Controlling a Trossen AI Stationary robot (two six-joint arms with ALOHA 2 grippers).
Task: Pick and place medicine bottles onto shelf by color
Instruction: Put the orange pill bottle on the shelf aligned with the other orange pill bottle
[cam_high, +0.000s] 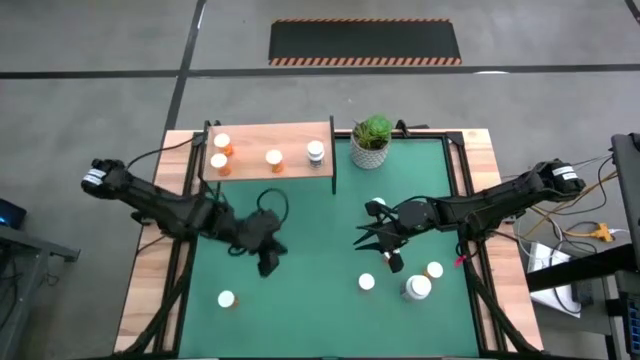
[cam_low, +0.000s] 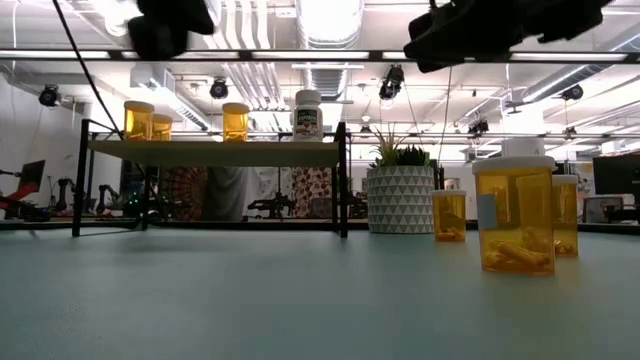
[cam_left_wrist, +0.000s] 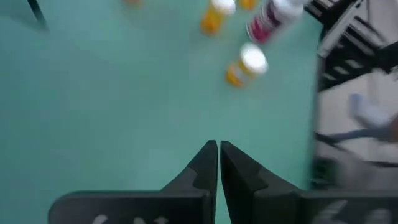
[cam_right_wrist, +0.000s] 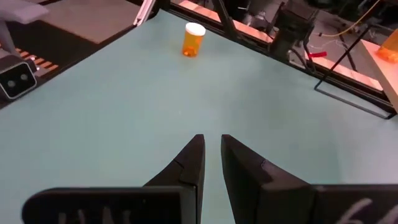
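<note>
The shelf (cam_high: 270, 135) stands at the table's far left and carries three orange medicine bottles (cam_high: 222, 143) (cam_high: 219, 163) (cam_high: 274, 158) and a white one (cam_high: 316, 151). More bottles stand on the green mat at the near right, among them a small orange one (cam_high: 367, 283) and a larger, wider one (cam_high: 417, 288) (cam_low: 517, 215). A lone orange bottle (cam_high: 227, 298) (cam_right_wrist: 193, 38) stands near left. My left gripper (cam_high: 268, 262) (cam_left_wrist: 218, 146) hangs shut above the mat's middle left. My right gripper (cam_high: 385, 245) (cam_right_wrist: 212, 138) hangs over the middle right, shut to a narrow slit, with nothing in it.
A potted green plant (cam_high: 371, 140) stands beside the shelf's right end. The left wrist view also shows a white bottle with a magenta label (cam_left_wrist: 270, 18) among the right-hand group. Bare green mat (cam_high: 310, 250) lies between the two grippers.
</note>
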